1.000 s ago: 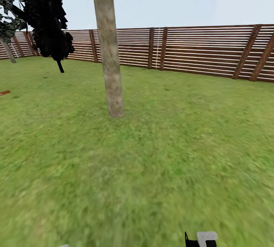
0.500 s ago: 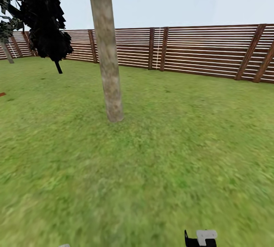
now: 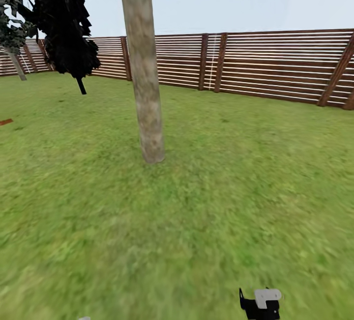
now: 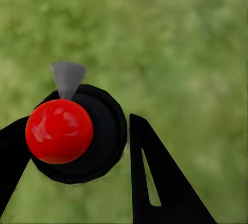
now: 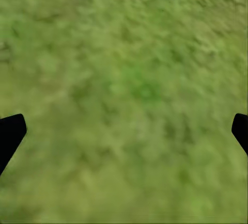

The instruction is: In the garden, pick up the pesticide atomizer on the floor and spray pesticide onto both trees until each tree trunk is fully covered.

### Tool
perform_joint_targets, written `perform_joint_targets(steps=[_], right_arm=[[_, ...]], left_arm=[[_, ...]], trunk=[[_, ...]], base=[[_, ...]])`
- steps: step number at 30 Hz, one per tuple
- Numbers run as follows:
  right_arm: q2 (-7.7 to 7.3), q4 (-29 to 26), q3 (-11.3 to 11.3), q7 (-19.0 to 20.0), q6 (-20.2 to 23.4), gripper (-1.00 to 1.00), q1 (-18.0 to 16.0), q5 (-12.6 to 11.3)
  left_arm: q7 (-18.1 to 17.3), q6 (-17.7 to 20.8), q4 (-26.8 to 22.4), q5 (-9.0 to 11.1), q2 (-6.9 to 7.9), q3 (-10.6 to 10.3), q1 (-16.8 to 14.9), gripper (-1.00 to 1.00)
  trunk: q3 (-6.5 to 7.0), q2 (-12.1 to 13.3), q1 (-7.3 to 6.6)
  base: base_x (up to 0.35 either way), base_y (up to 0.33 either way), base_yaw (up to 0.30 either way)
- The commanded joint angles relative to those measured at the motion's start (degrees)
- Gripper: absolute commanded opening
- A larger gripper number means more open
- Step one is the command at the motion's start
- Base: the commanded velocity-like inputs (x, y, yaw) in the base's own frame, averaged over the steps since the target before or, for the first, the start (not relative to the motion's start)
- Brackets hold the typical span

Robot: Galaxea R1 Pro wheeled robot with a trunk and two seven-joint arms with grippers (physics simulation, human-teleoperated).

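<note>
While the base is being driven toward the tree, the tree trunk [image 3: 145,74] is seen standing upright left of centre in the head view, rising from the floor [image 3: 221,202] of blurred grass, well apart from the robot. No whitish specks of pesticide are discernible on the bark. A brown slatted fence [image 3: 275,61] is seen across the upper part of the frame, and a dark conifer [image 3: 61,24] at upper left.

In the left wrist view, the left tool [image 4: 77,126] is seen closed around a round dark body with a red knob and a grey nozzle, judged to be the pesticide atomizer [image 4: 106,136]; it is held above grass. The right tool [image 5: 124,126] is spread wide with nothing between its fingers, and its pale-padded tip is seen at the lower edge of the head view.

The step in hand is judged to be the approach. The base is to be stopped near the trunk, with the trunk kept centred. The grey nozzle is then to be raised from the grass and aimed squarely at the bark. Spraying is best worked from base upward, and the trunk is to be circled so that every side is covered.
</note>
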Motion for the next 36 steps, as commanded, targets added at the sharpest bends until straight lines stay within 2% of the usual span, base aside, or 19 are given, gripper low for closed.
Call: perform_joint_targets(steps=[1,10,18,23,36], right_arm=[[0.00,0.06,-0.33,-0.30,-0.15,1.00,-0.03,0.61],[0.00,0.06,-0.34,-0.26,-0.15,1.00,-0.03,0.65],[-0.15,0.15,-0.33,-0.17,-0.15,1.00,-0.03,0.95],[0.28,0.68,-0.33,-0.23,-0.15,1.00,-0.03,0.88],[0.30,1.02,-0.33,-0.21,-0.15,1.00,-0.03,0.88]], left_arm=[[0.21,-0.17,0.00,0.28,0.00,-0.48,-0.04,-1.00],[0.21,-0.19,0.00,0.37,-0.06,-0.48,-0.04,-1.00],[0.24,-0.14,0.00,0.38,-0.02,-0.48,-0.04,-1.00],[0.22,-0.10,0.00,0.38,-0.03,-0.48,-0.04,-1.00],[0.21,-0.10,0.00,0.32,-0.04,-0.48,-0.04,-1.00]], trunk=[[-0.11,-0.02,0.03],[-0.60,-0.02,0.03],[-0.62,-0.02,0.03],[-0.62,-0.02,0.03],[-0.62,-0.02,0.03]], base=[[0.338,0.099,0.185],[0.321,0.143,0.162],[0.316,0.135,0.009],[0.319,0.115,0.000],[0.337,0.005,0.000]])
